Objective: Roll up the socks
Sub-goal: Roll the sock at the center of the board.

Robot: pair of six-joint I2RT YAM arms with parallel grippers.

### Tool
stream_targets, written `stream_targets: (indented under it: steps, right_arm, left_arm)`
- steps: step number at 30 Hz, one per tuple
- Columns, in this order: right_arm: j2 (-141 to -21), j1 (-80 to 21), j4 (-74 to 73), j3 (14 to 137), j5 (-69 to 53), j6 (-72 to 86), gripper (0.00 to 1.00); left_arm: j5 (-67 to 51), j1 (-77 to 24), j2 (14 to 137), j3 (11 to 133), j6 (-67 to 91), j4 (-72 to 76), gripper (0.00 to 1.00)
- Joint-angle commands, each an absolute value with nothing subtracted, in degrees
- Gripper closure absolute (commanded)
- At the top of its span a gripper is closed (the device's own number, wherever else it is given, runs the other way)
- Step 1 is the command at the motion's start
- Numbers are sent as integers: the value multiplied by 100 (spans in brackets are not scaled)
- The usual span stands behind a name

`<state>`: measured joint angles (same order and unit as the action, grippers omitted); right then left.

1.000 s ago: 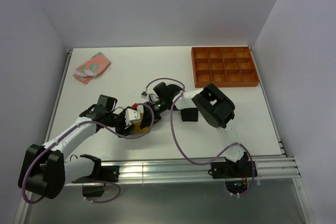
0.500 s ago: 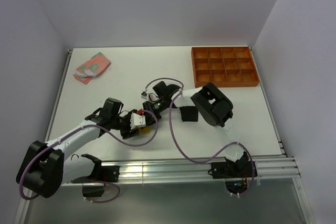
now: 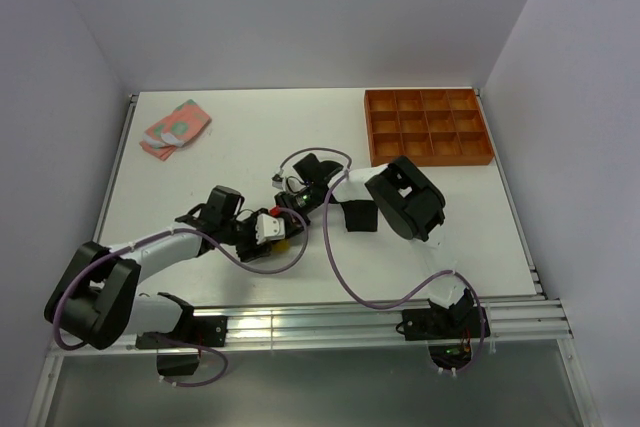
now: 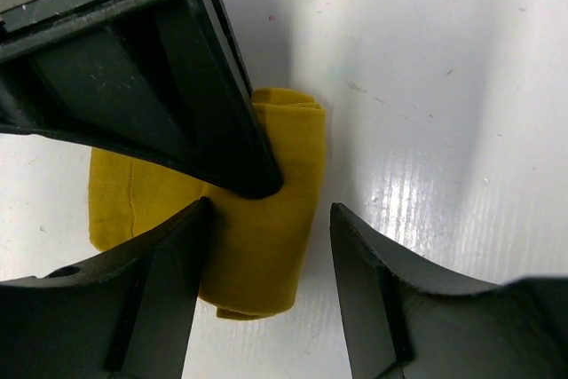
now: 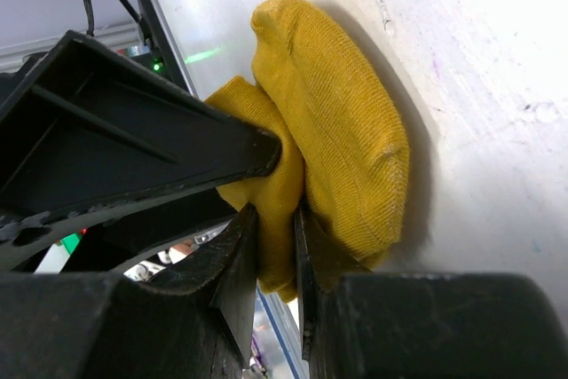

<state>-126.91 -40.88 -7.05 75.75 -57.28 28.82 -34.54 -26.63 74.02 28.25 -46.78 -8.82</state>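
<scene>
Mustard-yellow sock [image 4: 266,246] lying folded in thick bundle close to bench's near edge, left of centre. Long axis unclear, fingers covering its ends. Top view hiding nearly all of it under both grippers.
Orange tray [image 3: 430,159] sitting at far right corner.
Pink sock [image 3: 175,127] lying crumpled near far left corner.
Black sock [image 3: 357,215] lying mid-bench, just beside right arm.
Right gripper [image 5: 275,219] pinching mustard fold, jaws nearly together.
Left gripper [image 4: 266,210] standing wide, straddling bundle's rounded edge.
</scene>
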Motion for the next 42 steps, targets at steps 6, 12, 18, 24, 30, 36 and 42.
stream_targets:
  steps: [6, 12, 18, 24, 30, 36, 42]
  right_arm:
    - [-13184, -3955, -1441, 7304, -4359, 2180, 89]
    - [-13114, -3946, -1380, 7269, -4176, 2171, 89]
    - [-12753, -3946, -1257, 7084, -3692, 2180, 78]
    - [-12078, -3946, -696, 6366, -2954, 2337, 57]
    - [-10891, -3955, 385, 5232, -2224, 2663, 46]
    - [-10055, -3946, 1177, 4405, -1688, 3014, 45]
    - [-9379, -3964, 2125, 3596, -1292, 3138, 47]
  left_arm:
    - [-3199, -2681, 7875, 3102, -4465, -861, 41]
    - [-3260, -2681, 8235, 3357, -4491, -1299, 54]
    - [-3445, -2681, 8534, 3630, -4693, -1915, 80]
    - [-3795, -2619, 8912, 4130, -4851, -2785, 95]
    - [-4200, -2250, 9447, 4639, -5255, -3777, 99]
    - [-4324, -2101, 9904, 5096, -5431, -4620, 100]
    - [-4596, -1908, 10511, 5720, -5757, -5562, 99]
